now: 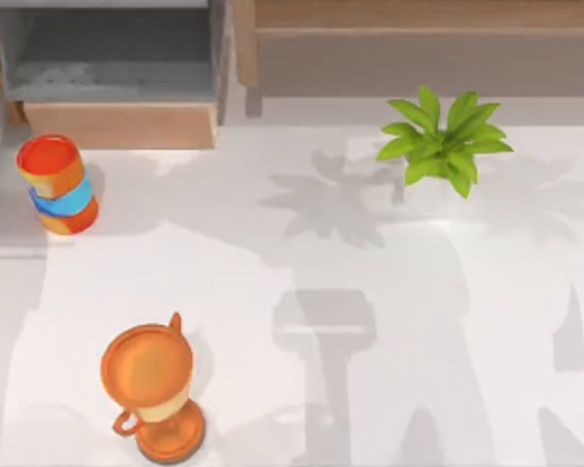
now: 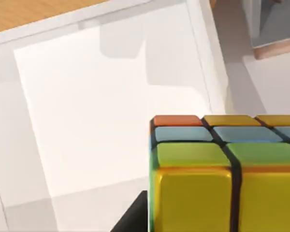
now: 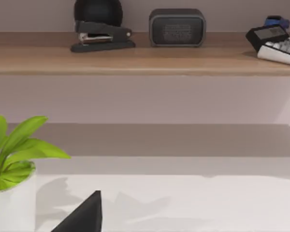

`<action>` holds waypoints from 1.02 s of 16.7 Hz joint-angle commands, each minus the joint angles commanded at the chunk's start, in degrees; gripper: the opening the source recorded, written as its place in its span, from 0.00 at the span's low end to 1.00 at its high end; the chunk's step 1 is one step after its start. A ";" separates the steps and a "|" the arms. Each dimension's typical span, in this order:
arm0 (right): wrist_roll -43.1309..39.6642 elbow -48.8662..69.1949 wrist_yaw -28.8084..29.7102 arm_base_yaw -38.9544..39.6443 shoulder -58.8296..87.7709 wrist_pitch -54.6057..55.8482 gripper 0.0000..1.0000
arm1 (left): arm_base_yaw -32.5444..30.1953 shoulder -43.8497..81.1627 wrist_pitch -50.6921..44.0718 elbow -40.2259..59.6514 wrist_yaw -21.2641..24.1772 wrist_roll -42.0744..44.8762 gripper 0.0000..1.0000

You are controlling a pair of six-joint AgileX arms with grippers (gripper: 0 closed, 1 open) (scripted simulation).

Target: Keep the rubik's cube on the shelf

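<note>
– White table (image 1: 389,321) runs back to the shelf (image 1: 419,14) along the far edge, on the right side; so where is the rubik's cube (image 2: 222,174)?

– Close up against the left gripper (image 2: 135,217) in the left wrist view; a dark finger (image 2: 130,221) lies against its left side, so I judge the claw clamped on it and holding it clear of the table; bare white surface lies beyond it.

– Why carry it rather than push it?

– The shelf is a raised ledge, so the cube probably has to go up and over its front face; a firm grip on flat sides should keep it square.

– And the right gripper (image 3: 84,215)?

– Low over the table, facing the back wall near the potted plant (image 1: 446,144); apart or together, I cannot tell; it looks idle.

– Anything in the way?

– The plant stands just before the shelf; the orange-and-blue can (image 1: 58,185) and the orange cup (image 1: 154,389) sit well off at the left; the placing is not yet done.
</note>
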 joint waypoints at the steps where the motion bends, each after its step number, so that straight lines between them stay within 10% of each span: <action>1: 0.00 0.00 0.00 0.00 0.00 0.00 1.00 | -3.16 -2.95 1.18 -1.87 -0.40 0.63 0.00; 9: 0.00 0.00 0.00 0.00 0.00 0.00 1.00 | -30.23 -14.27 20.79 -20.87 -8.74 0.14 0.00; 17: 0.00 0.00 0.00 0.00 0.00 0.00 1.00 | -46.52 -10.41 58.87 -36.84 -26.37 -3.79 0.00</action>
